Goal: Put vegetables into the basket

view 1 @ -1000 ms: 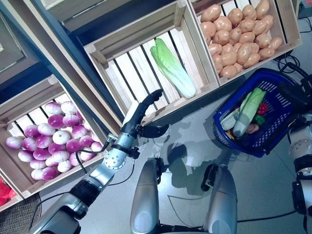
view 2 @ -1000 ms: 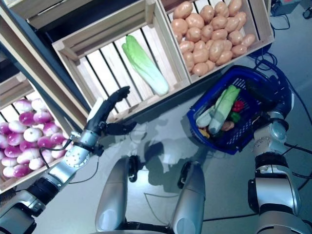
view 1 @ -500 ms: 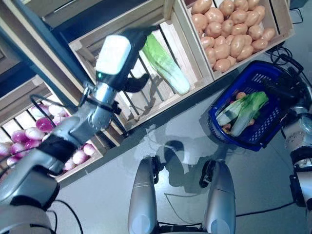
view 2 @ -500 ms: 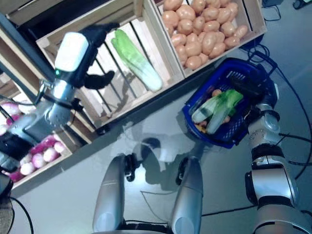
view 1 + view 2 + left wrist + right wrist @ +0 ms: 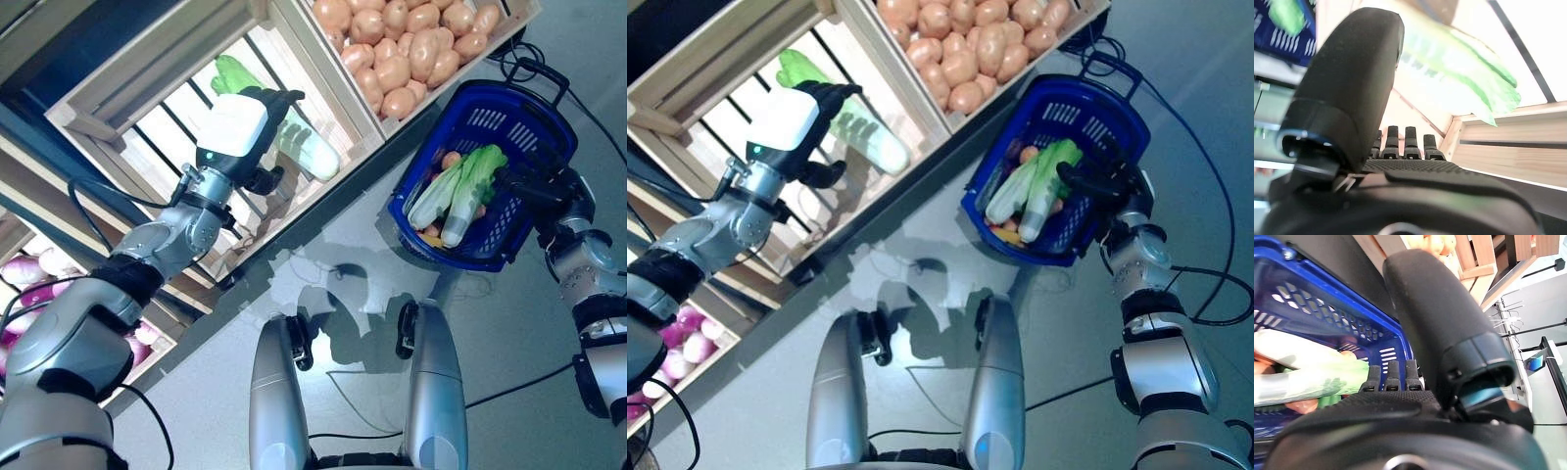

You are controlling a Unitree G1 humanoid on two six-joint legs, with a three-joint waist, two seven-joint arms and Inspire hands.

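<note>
While the left hand [image 5: 257,117] reaches into the slatted pale wooden crate [image 5: 118,93], its fingers stretch out straight over the long pale-green napa cabbage [image 5: 304,152] lying on the slats, and the thumb stands apart from them; nothing is gripped, and from the wrist view the leafy end of the cabbage [image 5: 1459,73] shows just past the fingertips [image 5: 1409,147]. I cannot tell whether the fingers actually touch it.

Beside that crate, on the side toward the basket, a second wooden crate [image 5: 524,12] is filled with tan potatoes [image 5: 402,69]. On the crate's other side, lower down, a few purple-and-white turnips [image 5: 20,294] show in another box.

Just below the potato crate, the blue plastic shopping basket [image 5: 534,122] with black handles is under the right hand [image 5: 1107,181], whose fingers are stretched out straight over it. Inside the basket lie two more pale-green leafy cabbages [image 5: 460,191], side by side, over some small orange and red vegetables [image 5: 449,159]. Grey floor [image 5: 509,333] spreads beneath the basket.
</note>
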